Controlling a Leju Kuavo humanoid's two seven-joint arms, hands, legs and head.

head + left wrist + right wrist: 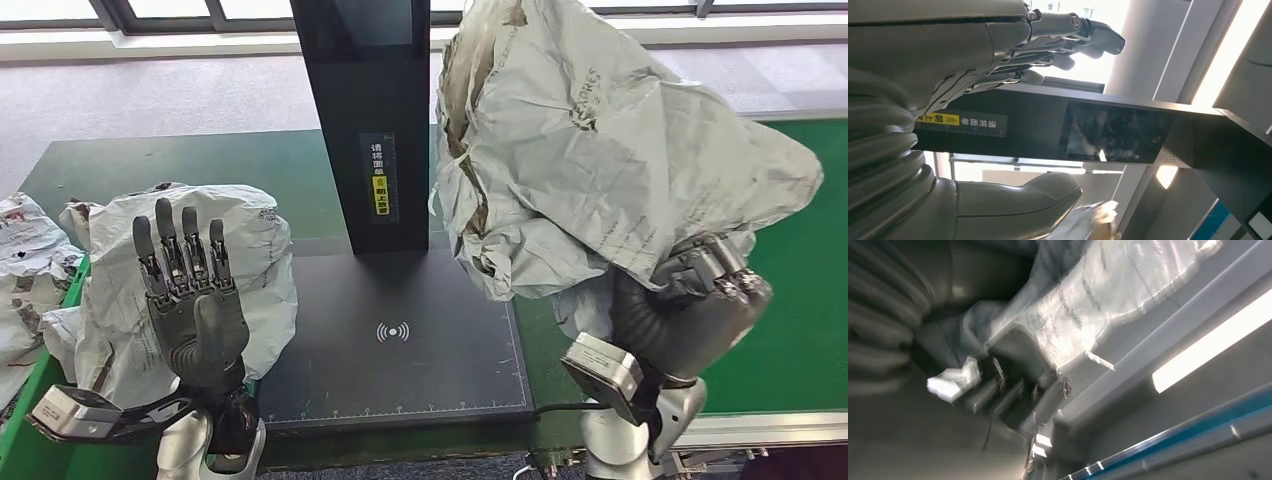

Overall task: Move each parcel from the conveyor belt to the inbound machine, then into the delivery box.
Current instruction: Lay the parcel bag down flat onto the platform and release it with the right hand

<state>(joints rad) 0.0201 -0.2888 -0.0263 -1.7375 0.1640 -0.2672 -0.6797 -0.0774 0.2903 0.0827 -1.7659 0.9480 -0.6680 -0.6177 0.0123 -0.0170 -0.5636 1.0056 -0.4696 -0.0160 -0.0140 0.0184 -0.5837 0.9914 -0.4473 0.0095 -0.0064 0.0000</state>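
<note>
My right hand (700, 300) grips the parcel (610, 150) from below, a soft crumpled bag, probably light, while my left hand (190, 300) is open.

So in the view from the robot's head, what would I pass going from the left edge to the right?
Crumpled parcels at the edge → left robot hand, raised with fingers apart → black inbound machine → big grey parcel, gripped by the right robot hand.

daylit and sharp from the head; right wrist view motion-blurred, ceiling lights glaring.
</note>
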